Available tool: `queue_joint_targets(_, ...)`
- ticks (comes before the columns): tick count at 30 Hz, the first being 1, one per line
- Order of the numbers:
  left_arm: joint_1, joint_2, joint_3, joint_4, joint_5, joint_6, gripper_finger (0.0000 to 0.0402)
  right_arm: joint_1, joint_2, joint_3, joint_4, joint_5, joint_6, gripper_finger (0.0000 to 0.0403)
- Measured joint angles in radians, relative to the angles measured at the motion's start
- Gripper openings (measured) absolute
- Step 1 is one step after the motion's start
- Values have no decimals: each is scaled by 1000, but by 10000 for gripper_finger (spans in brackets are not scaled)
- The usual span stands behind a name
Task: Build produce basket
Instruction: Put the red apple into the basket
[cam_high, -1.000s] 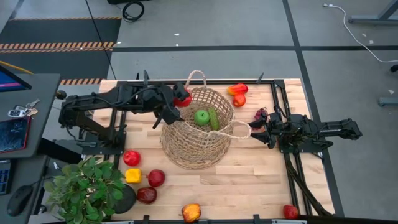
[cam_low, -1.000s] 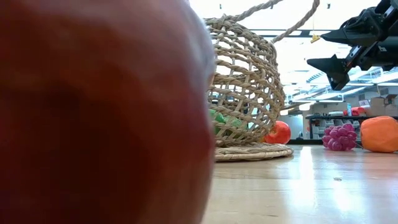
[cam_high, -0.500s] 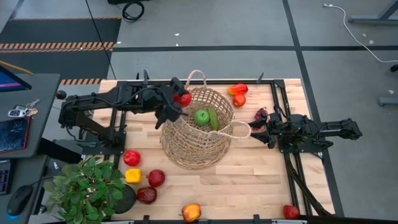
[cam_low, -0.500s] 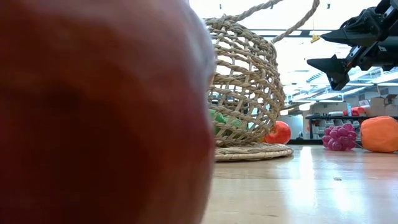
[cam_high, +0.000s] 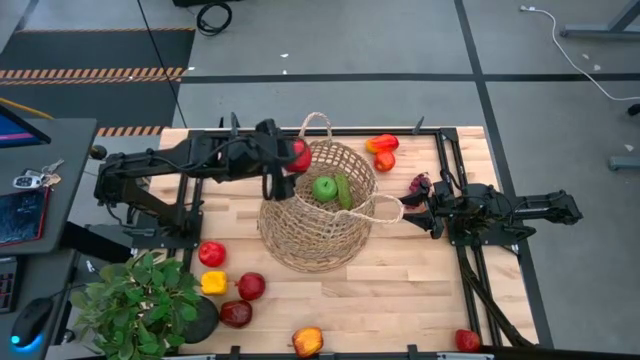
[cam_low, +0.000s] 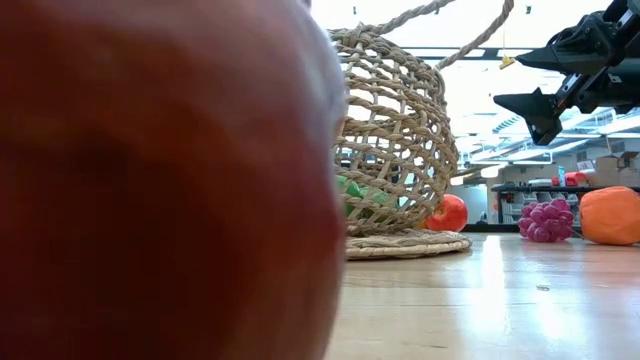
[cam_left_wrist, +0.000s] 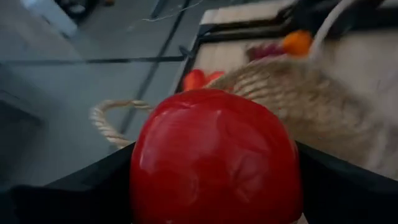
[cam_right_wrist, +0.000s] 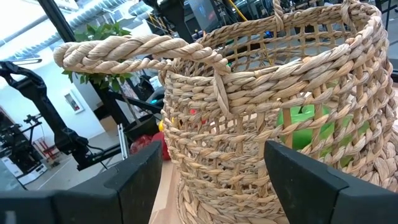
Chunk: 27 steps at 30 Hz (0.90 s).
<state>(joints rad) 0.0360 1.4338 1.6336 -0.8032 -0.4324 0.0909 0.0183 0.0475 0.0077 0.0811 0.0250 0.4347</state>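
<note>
One huge red blur (cam_low: 160, 180) hides most of the basket (cam_low: 400, 140); left hand (cam_high: 283, 165) grips a red fruit (cam_left_wrist: 214, 155).

Wooden table (cam_high: 400, 270) under wicker basket (cam_high: 310, 235), scattered produce (cam_high: 230, 285), potted plant (cam_high: 135, 305)

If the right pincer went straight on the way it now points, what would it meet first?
Most likely the basket: the right pincer points at its wicker wall, just under the rope handle, its open fingers framing the weave. The green apple lies behind that wall.
</note>
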Motion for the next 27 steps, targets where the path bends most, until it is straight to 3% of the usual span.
queue_joint_targets(5, 44, -2, 65, 41, 210, -165, 353, 0, 0, 0, 0, 0, 0, 284)
queue_joint_targets(11, 107, -3, 100, 53, 360, -343, 353, 0, 0, 0, 0, 0, 0, 284)
queue_joint_targets(27, 120, 6, 100, 97, 381, -656, 353, 0, 0, 0, 0, 0, 0, 284)
